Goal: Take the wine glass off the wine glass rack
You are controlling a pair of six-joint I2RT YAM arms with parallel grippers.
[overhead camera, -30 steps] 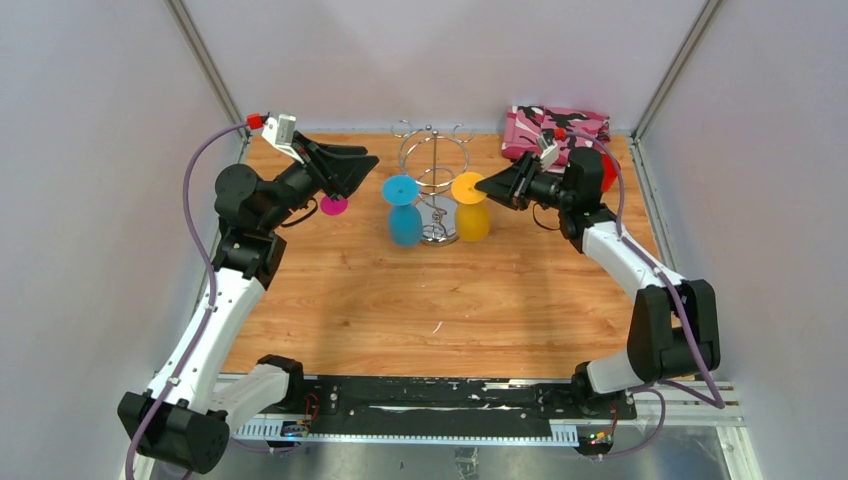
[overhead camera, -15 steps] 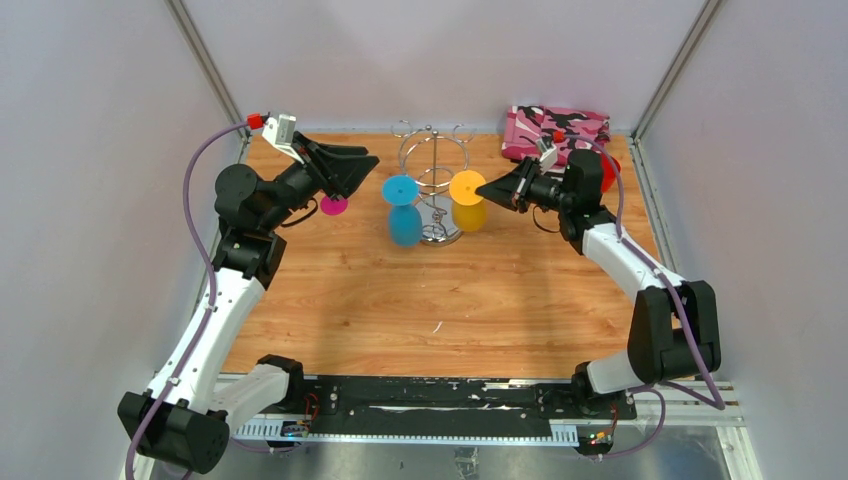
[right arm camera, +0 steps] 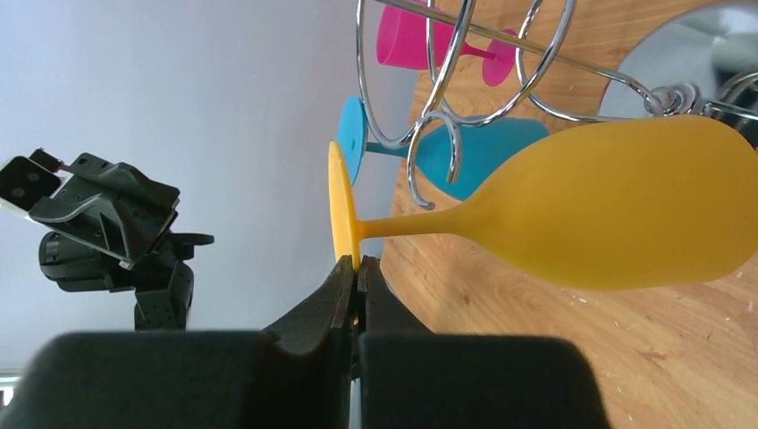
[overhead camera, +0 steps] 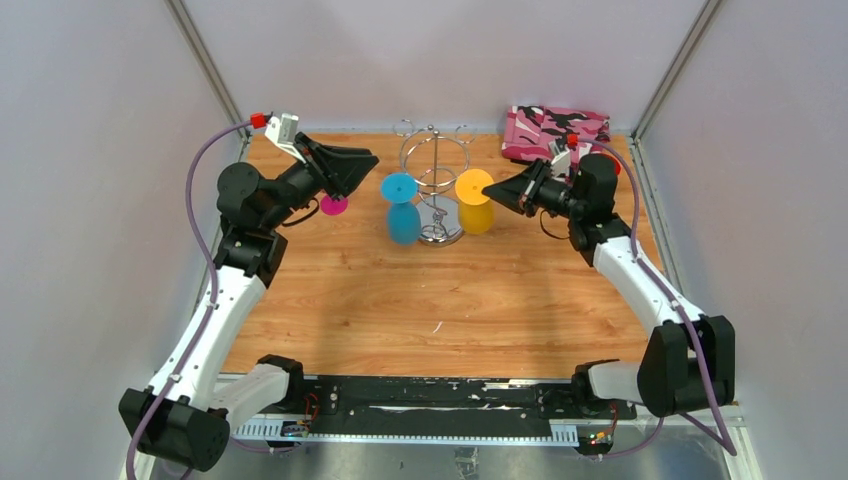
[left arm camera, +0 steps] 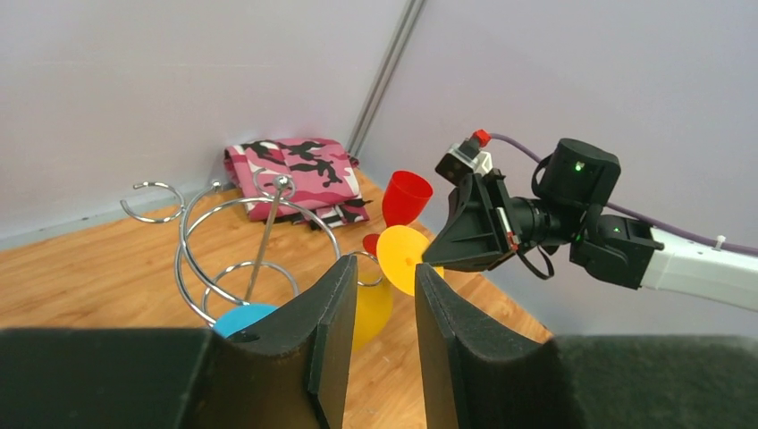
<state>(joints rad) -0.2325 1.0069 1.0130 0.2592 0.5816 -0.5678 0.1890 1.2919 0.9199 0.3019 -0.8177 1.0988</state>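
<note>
Chrome wire, bent into looped arms around a thin central pole on a round mirrored base, forms the wine glass rack (overhead camera: 434,180), which stands at the far middle of the wood-grain table (overhead camera: 450,300). Just right of its pole a smooth, matte yellow wine glass (overhead camera: 477,216) hangs bowl down with its flat round foot uppermost. The right gripper (overhead camera: 494,190) reaches in from the rack's right, its black jaws pressed together on the thin edge of that foot. In the right wrist view a curled wire end sits close against the stem; whether the stem rests in it cannot be told. Left of the pole a blue wine glass (overhead camera: 403,222) of the same shape hangs inverted. Further left of the rack the left gripper (overhead camera: 368,160) hovers with its jaws slightly spread and nothing between them, above a magenta wine glass (overhead camera: 334,205) of which only the foot shows from above. Behind and right of the rack lies a folded pink camouflage cloth (overhead camera: 555,128), with a glossy red wine glass (left arm camera: 407,195) near it.
</note>
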